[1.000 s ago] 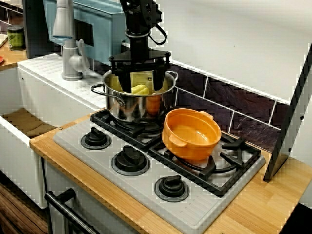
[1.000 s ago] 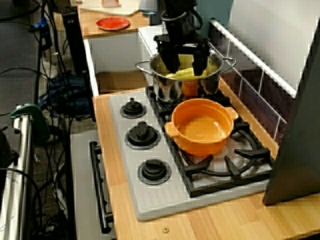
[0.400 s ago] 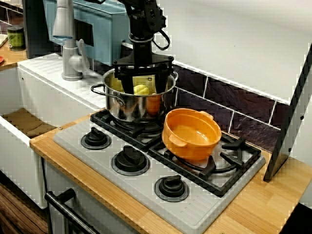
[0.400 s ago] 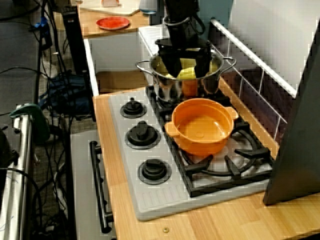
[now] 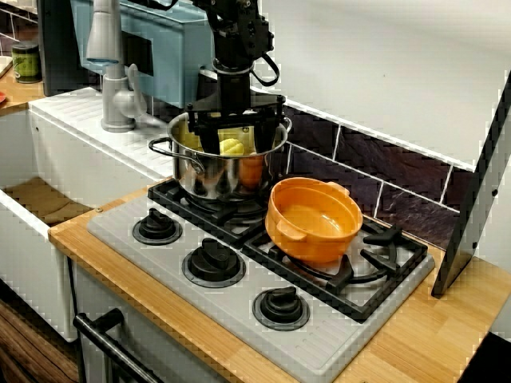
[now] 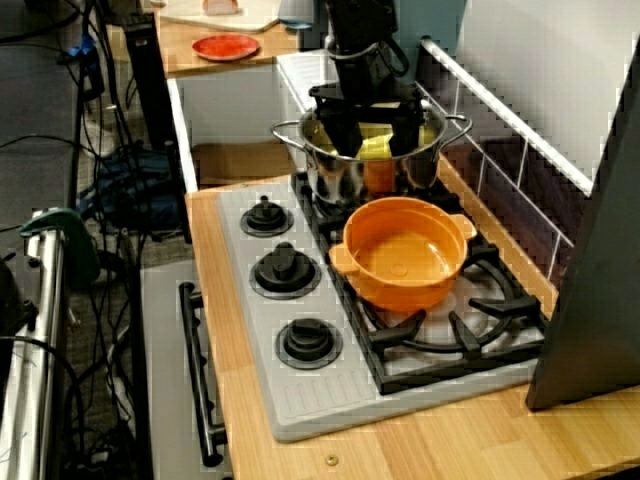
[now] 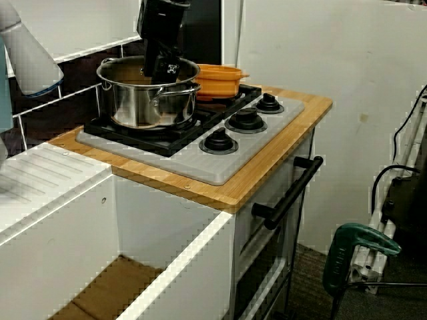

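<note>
Hanging in the pot [image 5: 198,180] on the far-left burner [image 5: 169,192], the hand [image 5: 234,137] gaped wide, gripping nothing; a yellow piece [image 5: 231,148] lay between its fingers [image 5: 263,136], apparently crosswise, its ends hidden by fingers and pot.

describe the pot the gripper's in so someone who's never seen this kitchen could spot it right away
Start at the grey stove top in the wooden counter; on its back burner nearest the white sink stands the steel pot. Unlike the low orange pot beside it, it is tall shiny metal, and the open gripper hangs in its mouth over a yellow piece.
</note>
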`<state>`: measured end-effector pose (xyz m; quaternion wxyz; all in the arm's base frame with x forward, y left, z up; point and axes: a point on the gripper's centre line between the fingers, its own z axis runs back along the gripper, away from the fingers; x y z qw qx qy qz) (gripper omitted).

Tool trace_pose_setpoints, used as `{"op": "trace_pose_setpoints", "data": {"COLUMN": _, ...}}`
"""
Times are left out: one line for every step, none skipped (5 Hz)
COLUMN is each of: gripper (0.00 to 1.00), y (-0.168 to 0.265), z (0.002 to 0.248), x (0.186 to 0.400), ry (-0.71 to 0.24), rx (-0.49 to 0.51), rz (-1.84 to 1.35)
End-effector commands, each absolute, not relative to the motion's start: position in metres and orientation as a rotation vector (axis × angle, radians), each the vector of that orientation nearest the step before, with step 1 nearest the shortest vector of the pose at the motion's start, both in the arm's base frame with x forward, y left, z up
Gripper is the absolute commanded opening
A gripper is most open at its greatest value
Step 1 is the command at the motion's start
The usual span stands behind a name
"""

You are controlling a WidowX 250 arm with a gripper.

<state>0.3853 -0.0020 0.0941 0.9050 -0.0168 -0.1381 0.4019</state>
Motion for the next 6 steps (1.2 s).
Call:
{"op": "trace_pose_setpoints", "data": {"gripper": 1.0, "y": -0.004, "z": 0.102, "x": 0.381, "ry": -0.328, "rx": -0.036, "rz": 0.842}}
{"op": "trace_pose_setpoints", "data": {"gripper": 1.0, "y": -0.003, "z": 0.102, "x": 0.38, "ry": -0.326, "rx": -0.041, "rz": 0.849}}
{"op": "trace_pose_setpoints", "data": {"gripper": 1.0, "y": -0.002, "z": 0.1, "x": 0.38, "ry": -0.326, "rx": -0.04, "rz": 0.852}}
{"op": "trace_pose_setpoints", "data": {"gripper": 1.0, "y": -0.002, "z": 0.099, "x": 0.381, "ry": -0.331, "rx": -0.037, "rz": 0.859}}
{"op": "trace_pose_setpoints", "data": {"gripper": 1.0, "y": 0.0, "z": 0.094, "x": 0.384, "ry": -0.332, "rx": -0.022, "rz": 0.86}}
{"op": "trace_pose_setpoints", "data": {"gripper": 1.0, "y": 0.001, "z": 0.09, "x": 0.385, "ry": -0.326, "rx": -0.017, "rz": 0.859}}
